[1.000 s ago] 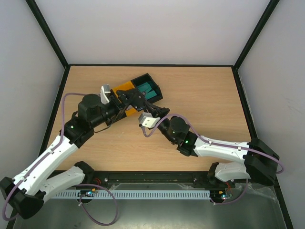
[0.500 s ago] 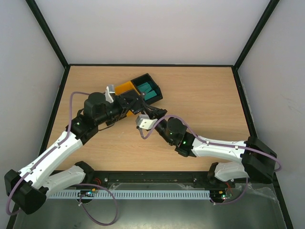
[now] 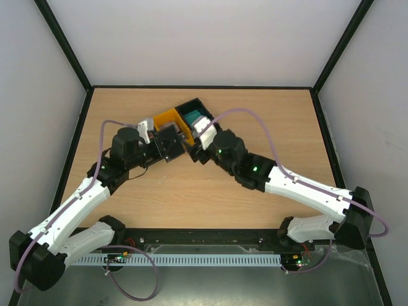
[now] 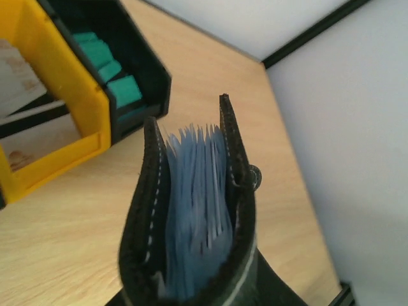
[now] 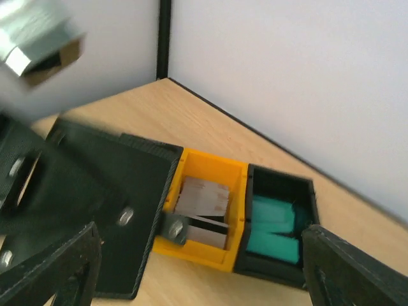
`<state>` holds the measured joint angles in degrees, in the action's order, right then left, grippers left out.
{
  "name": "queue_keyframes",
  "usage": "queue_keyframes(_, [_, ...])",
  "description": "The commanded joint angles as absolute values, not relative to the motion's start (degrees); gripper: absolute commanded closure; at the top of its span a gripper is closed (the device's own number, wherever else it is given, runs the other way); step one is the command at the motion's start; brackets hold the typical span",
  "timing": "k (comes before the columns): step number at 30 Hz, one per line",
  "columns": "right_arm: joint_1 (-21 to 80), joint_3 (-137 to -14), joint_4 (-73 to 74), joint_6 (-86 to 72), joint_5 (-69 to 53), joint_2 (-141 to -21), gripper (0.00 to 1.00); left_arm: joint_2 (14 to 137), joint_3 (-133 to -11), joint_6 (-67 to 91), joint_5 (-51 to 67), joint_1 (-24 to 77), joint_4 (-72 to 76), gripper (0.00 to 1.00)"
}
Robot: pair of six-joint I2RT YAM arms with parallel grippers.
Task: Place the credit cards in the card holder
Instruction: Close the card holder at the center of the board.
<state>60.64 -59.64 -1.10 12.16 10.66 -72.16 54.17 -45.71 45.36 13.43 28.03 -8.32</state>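
Here, card holder (image 4: 191,210) gaping, right gripper (image 5: 201,255) spread wide

Both arms out fwd, elbows wide, wrists nearly meeting.
L end effector (image 3: 171,144) clamped on card holder (image 4: 197,210); R end effector (image 5: 201,236) just beside, fingers (image 5: 347,274) spread wide.

Overhead view looks down on the table (image 3: 287,127); both close wrist views share the yellow bin (image 4: 57,166).
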Motion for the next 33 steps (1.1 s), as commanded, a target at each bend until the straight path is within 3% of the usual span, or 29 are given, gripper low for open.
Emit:
queue_keyframes(1, [54.15, -62.43, 9.4, -17.92, 1.26, -72.19, 0.17, 53.83, -43.56, 33.5, 17.17, 27.95, -10.15, 0.97])
queue_keyframes(5, [48.64, -54.94, 2.96, -30.67, -10.15, -69.48, 0.23, 52.86, -40.09, 33.59, 22.85, 28.07, -5.68, 0.97])
queue_keyframes(11, [46.33, -45.5, 1.12, -38.2, -13.72, -66.27, 0.31, 56.99, -34.49, 39.8, 27.14, 31.65, 2.93, 0.97])
queue_keyframes(17, [46.35, -38.91, 5.66, -42.53, -6.41, -64.76, 0.38, 69.25, -32.55, 44.85, 26.02, 38.85, 14.46, 0.97])
queue_keyframes(25, [46.34, -37.25, 10.78, -44.18, 1.5, -65.4, 0.37, 87.1, -37.23, 48.52, 24.72, 41.65, 21.13, 0.96])
queue_keyframes(33, [46.37, -37.27, 10.41, -41.51, -5.35, -71.35, 0.37, 89.13, -38.69, 44.31, 16.58, 41.27, 10.23, 0.57])
